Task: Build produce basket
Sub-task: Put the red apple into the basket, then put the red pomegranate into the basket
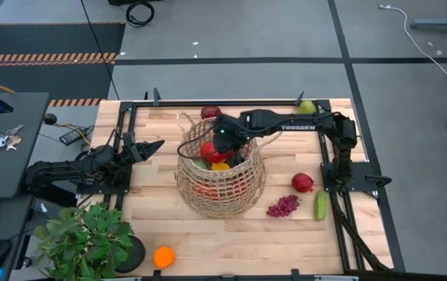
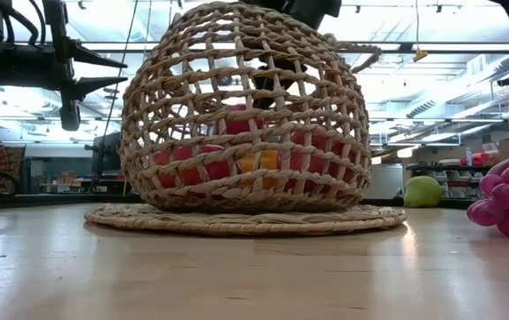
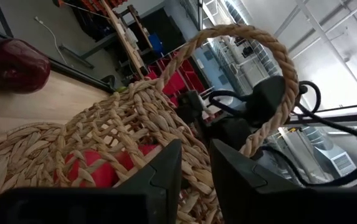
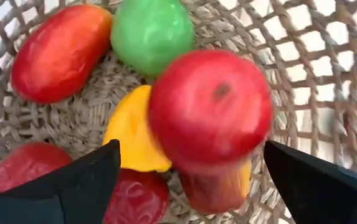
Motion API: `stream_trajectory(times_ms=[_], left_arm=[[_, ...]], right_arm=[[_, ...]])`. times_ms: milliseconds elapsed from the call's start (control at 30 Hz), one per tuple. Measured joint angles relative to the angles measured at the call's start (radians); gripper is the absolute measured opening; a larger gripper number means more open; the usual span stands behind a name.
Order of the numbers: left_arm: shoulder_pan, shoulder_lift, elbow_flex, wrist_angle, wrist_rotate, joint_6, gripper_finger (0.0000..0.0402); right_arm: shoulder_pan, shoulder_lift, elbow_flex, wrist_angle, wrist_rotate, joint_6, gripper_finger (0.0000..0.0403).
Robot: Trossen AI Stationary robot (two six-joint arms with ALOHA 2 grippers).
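the right gripper (image 1: 221, 143) is seen poised over the mouth of the basket (image 1: 220, 187) at mid-table, fingers spread wide and gripping nothing; a red apple (image 4: 209, 111) lies directly below them, apparently just released among the produce already inside, so a straight lift clear of the rim is judged the move that matters. the left gripper (image 1: 157, 145) is parked just beside the basket's left side, fingers part open on nothing. still outside and nearer the right arm are the grapes (image 1: 283, 206), a cucumber (image 1: 320, 205) lying lengthwise along the table's right edge, and another red fruit (image 1: 303, 183); an orange (image 1: 164, 256) sits near the front left. the basket's lower contents are largely masked by weave.
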Motion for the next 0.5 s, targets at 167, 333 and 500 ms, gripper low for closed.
stream_trajectory(times_ms=[167,333,500], left_arm=[[0.000,0.000,0.000,0.000,0.000,0.000,0.0091],[0.000,0.000,0.000,0.000,0.000,0.000,0.0091],[0.000,0.000,0.000,0.000,0.000,0.000,0.0090]], right_arm=[[0.000,-0.002,0.077,-0.050,0.052,0.017,0.0399],[-0.009,-0.002,0.234,-0.102,0.058,0.056,0.0398],[-0.025,-0.003,0.428,-0.184,0.058,0.144,0.0398]])
